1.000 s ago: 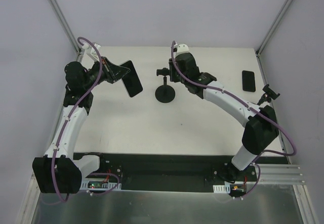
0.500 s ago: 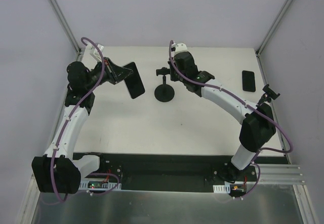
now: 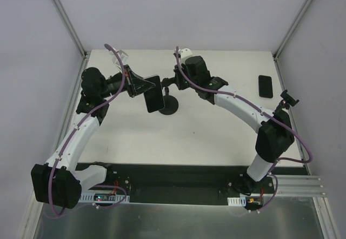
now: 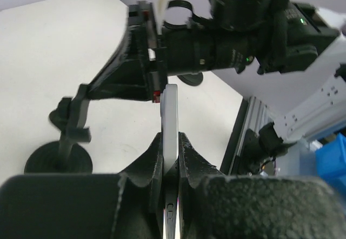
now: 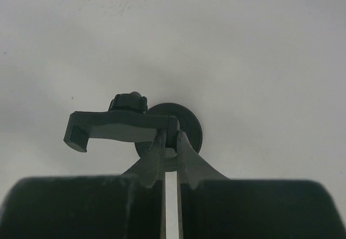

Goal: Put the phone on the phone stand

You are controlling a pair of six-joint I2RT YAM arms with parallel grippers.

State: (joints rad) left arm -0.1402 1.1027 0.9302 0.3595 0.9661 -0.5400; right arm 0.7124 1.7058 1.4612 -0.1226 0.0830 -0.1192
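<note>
My left gripper (image 3: 144,89) is shut on a black phone (image 3: 155,101) and holds it in the air, tilted, just left of the black phone stand (image 3: 171,105). In the left wrist view the phone (image 4: 171,106) shows edge-on between my shut jaws (image 4: 171,141), with the stand (image 4: 69,136) to its left. My right gripper (image 3: 174,81) is shut on the end of the stand's clamp arm. In the right wrist view my right gripper (image 5: 171,137) pinches the clamp arm (image 5: 116,124) over the round base (image 5: 190,125).
A second black phone (image 3: 265,86) lies flat at the far right of the white table (image 3: 205,136). A small black clamp (image 3: 288,97) sits at the table's right edge. Grey walls enclose the table on three sides.
My left arm has swung right with the phone, from well left of the stand to right beside it. My right gripper has shifted slightly left at the stand's clamp.
</note>
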